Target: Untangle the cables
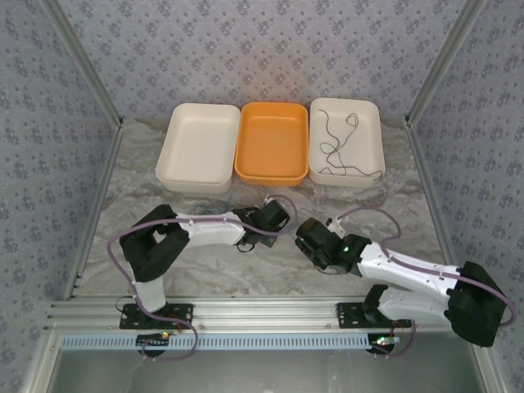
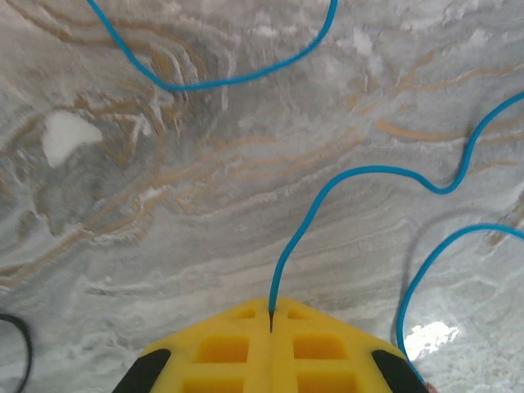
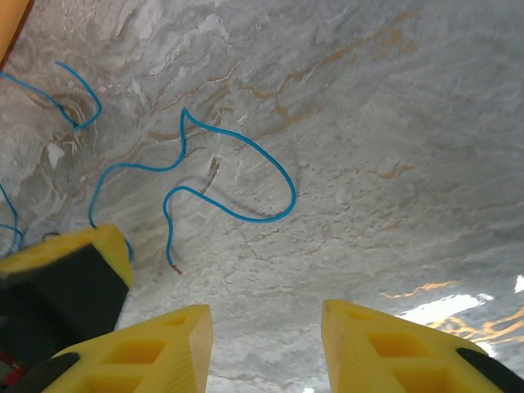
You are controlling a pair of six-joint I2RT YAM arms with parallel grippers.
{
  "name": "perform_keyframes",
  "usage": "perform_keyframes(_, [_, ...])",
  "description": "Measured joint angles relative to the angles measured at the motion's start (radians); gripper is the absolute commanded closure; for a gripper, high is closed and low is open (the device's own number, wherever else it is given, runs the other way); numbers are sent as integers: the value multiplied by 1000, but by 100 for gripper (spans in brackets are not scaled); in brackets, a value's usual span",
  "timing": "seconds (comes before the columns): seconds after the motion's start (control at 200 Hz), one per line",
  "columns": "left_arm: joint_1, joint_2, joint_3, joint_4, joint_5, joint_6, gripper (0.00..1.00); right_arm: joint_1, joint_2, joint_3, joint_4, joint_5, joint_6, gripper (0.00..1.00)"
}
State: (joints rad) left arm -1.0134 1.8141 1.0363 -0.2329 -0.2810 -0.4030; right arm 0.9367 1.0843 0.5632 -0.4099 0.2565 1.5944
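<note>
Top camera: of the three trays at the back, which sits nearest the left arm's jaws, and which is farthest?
1. Orange tray, middle of the row, straight beyond the left gripper, whose jaws pinch a blue cable.
2. Right white tray, holding a black cable; the left white tray, empty, is closer.

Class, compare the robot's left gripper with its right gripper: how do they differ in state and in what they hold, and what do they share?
The left gripper is shut; the right gripper is open. The left gripper pinches the blue cable; the right gripper holds nothing, with bare table between its jaws. Both have yellow fingers and point down at the marbled table.
</note>
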Motion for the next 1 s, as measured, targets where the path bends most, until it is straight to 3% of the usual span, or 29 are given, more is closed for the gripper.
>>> perform_keyframes(0.215, [13,-83,-96,60,61,-53,100,-8,135,23,60,-53,277,51])
perform_keyframes(0.385, [24,-148,-146,104,112,-92,100,-47,245,71,114,-110,405,51])
perform_keyframes(0.814, [26,-293,-255,178,185,-164,100,-106,439,142,260,-229,473,53])
perform_keyframes(0.999, [26,-430,-273,173,193,-194,100,-126,444,142,270,-262,479,52])
